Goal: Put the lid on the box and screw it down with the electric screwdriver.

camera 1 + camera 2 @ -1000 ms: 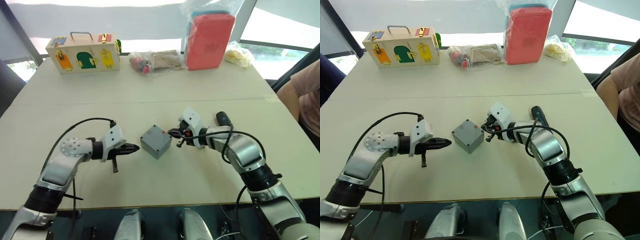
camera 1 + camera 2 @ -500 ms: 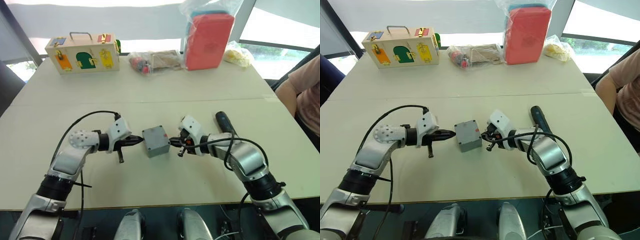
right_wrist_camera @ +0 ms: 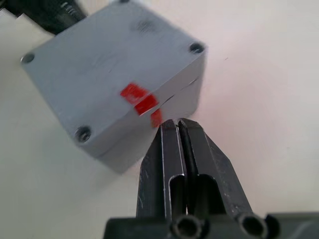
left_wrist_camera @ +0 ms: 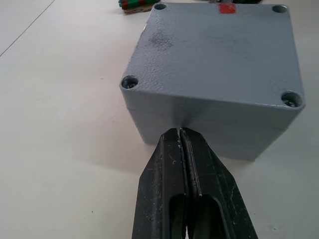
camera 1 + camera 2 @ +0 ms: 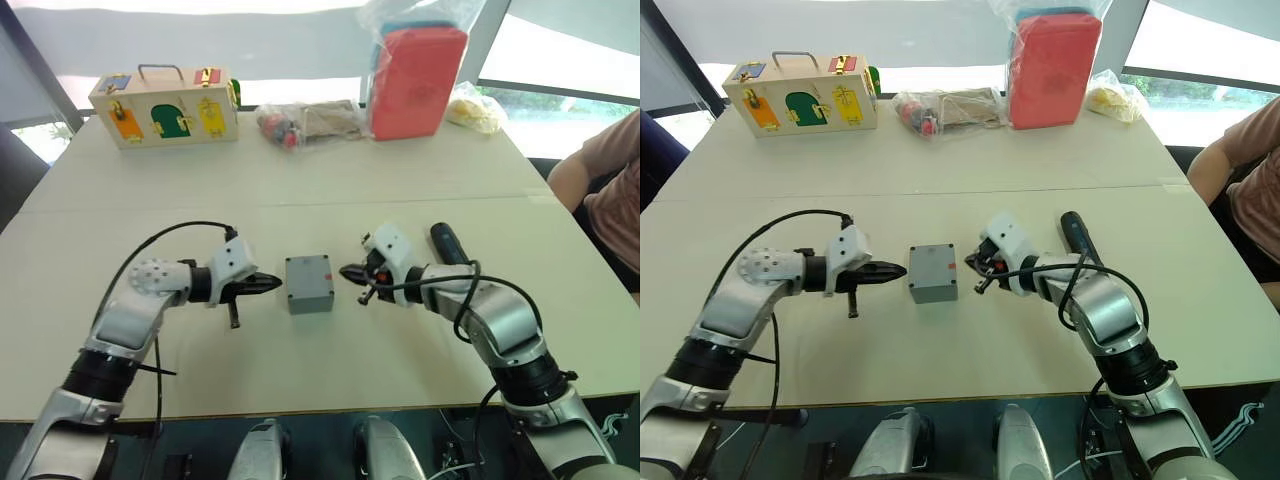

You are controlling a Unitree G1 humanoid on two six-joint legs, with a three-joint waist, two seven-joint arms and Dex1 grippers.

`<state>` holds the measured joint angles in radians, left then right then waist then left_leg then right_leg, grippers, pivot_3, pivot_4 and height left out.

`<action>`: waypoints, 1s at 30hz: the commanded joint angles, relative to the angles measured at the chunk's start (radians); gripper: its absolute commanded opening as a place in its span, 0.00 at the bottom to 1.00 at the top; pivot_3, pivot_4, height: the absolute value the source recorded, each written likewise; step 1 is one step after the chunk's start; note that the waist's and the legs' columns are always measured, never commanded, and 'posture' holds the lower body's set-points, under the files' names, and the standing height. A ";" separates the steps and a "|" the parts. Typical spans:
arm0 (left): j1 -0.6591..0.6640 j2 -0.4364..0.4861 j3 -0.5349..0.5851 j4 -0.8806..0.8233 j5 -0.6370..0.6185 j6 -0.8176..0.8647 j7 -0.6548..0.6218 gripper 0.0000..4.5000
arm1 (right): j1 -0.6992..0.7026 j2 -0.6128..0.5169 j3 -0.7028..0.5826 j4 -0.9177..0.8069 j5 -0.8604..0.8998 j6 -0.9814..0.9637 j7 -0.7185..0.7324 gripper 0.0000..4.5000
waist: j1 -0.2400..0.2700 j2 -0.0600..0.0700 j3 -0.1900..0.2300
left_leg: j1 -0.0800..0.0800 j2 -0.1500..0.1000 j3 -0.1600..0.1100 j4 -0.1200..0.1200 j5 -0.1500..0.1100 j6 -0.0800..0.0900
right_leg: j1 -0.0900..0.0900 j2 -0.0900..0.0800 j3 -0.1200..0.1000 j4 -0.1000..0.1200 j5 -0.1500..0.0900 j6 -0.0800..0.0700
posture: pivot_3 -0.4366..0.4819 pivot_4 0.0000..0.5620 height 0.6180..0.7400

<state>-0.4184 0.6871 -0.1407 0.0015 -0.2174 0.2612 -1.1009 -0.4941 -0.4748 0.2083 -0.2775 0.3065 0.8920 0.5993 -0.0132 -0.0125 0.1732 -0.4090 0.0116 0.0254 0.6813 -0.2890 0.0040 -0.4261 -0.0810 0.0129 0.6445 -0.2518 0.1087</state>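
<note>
Lid: the lid (image 4: 219, 55) is already sitting on the box (image 5: 309, 284), closing it; a seam is showing along the side in the right wrist view, with red tape across it.
Box: it is standing at the centre of the table (image 5: 300, 180), squared up between the two grippers.
Left gripper: the left gripper (image 5: 272, 285) is lying at 9 o'clock of the box, just beside its wall, fingers pressed together and holding nothing.
Right gripper: the right gripper (image 5: 347, 272) is lying at 3 o'clock of the box, just beside it, fingers likewise together and empty.
Electric screwdriver: the electric screwdriver (image 5: 447, 243) is lying on the table at about 2 o'clock of the box, beyond the right forearm, its long axis running roughly 11 to 5 o'clock.
Nearer arm: the right arm is much nearer the tool, so I judge that picking it up falls to that arm, with the left steadying the box.
Hidden: the arm and cable are covering the tool's near end, so its bit is not showing; whether screws are sitting in the corner holes is hard to make out.
</note>
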 commanded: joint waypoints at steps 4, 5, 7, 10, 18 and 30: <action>-0.008 0.095 0.151 -0.206 -0.160 0.135 -0.026 0.00 | -0.105 0.080 -0.184 0.181 -0.012 -0.080 -0.140 0.13 | -0.001 -0.001 0.001 | 0.000 0.001 0.000 0.000 0.000 0.000 | 0.000 0.000 0.000 0.000 0.000 0.000 | 0.48 0.27 0.92; -0.022 0.093 0.162 -0.216 -0.172 0.152 -0.017 0.00 | -0.120 0.096 -0.196 0.226 -0.015 -0.099 -0.153 0.20 | 0.000 -0.001 0.001 | 0.000 0.001 0.000 0.000 0.000 0.000 | 0.000 0.000 0.000 0.000 0.000 0.000 | 0.48 0.27 0.92; -0.041 0.089 0.168 -0.225 -0.183 0.174 -0.002 0.00 | -0.134 0.111 -0.197 0.274 -0.022 -0.130 -0.156 0.36 | 0.003 -0.001 0.001 | 0.000 0.000 0.000 0.000 0.000 0.000 | 0.000 0.000 0.000 0.000 0.000 0.000 | 0.48 0.27 0.92; -0.068 0.085 0.169 -0.243 -0.196 0.202 0.015 0.00 | -0.164 0.123 -0.179 0.375 -0.060 -0.196 -0.163 0.63 | -0.003 -0.001 0.001 | 0.000 0.000 0.000 0.000 0.000 0.000 | 0.000 0.000 0.000 0.000 0.000 0.000 | 0.48 0.27 0.92; -0.077 0.077 0.154 -0.269 -0.201 0.221 0.041 0.00 | -0.198 0.142 -0.158 0.499 -0.100 -0.281 -0.138 0.63 | -0.006 -0.001 0.001 | 0.000 0.000 0.001 -0.001 0.000 0.000 | 0.000 0.001 0.001 0.000 0.000 0.000 | 0.48 0.27 0.92; -0.081 0.062 0.148 -0.288 -0.204 0.236 0.054 0.00 | -0.232 0.167 -0.150 0.596 -0.136 -0.334 -0.108 0.63 | -0.005 -0.001 0.001 | 0.000 0.000 0.001 -0.001 0.000 0.000 | 0.000 0.000 0.001 0.000 0.000 0.000 | 0.48 0.27 0.92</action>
<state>-0.4839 0.7459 -0.0059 -0.2482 -0.4056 0.4969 -1.0579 -0.6942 -0.3111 0.0631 0.3312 0.1729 0.5806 0.4830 -0.0178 -0.0133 0.1741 -0.4090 0.0116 0.0263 0.6808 -0.2889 0.0038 -0.4265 -0.0806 0.0138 0.6447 -0.2517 0.1087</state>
